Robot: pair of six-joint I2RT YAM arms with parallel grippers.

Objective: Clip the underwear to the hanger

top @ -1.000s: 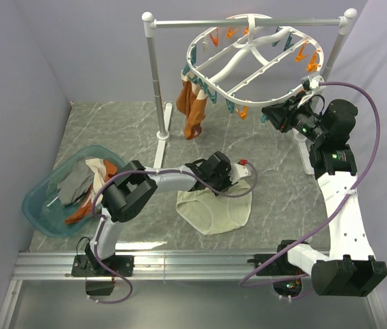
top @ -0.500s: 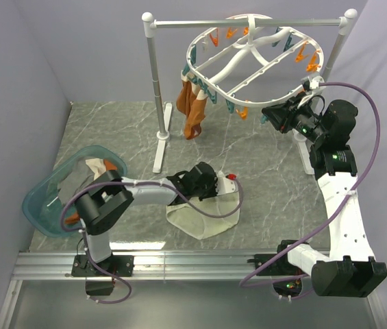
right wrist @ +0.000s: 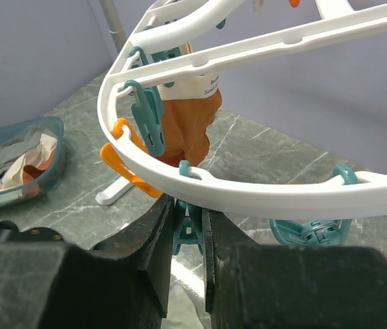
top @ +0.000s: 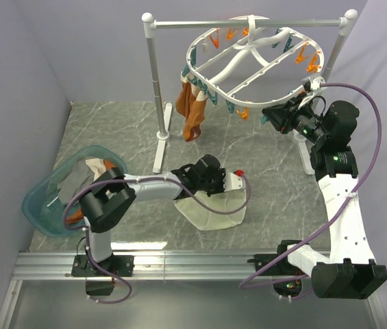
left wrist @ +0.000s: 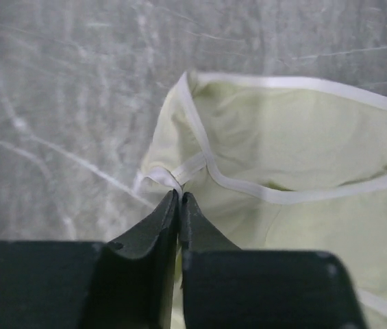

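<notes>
left claw: pinched shut on waistband of pale cream-yellow fabric underwear, lying on grey marble table
right claw: squeezing teal plastic clip under large white oval plastic hanger
tip: lift slowly, keep the band taut, feed it into the clip

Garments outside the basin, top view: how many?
2. The underwear lies on the table, its edge pinched by the left gripper; the orange-brown garment hangs from the hanger's left rim. Anything beneath the left arm would be hidden.
</notes>
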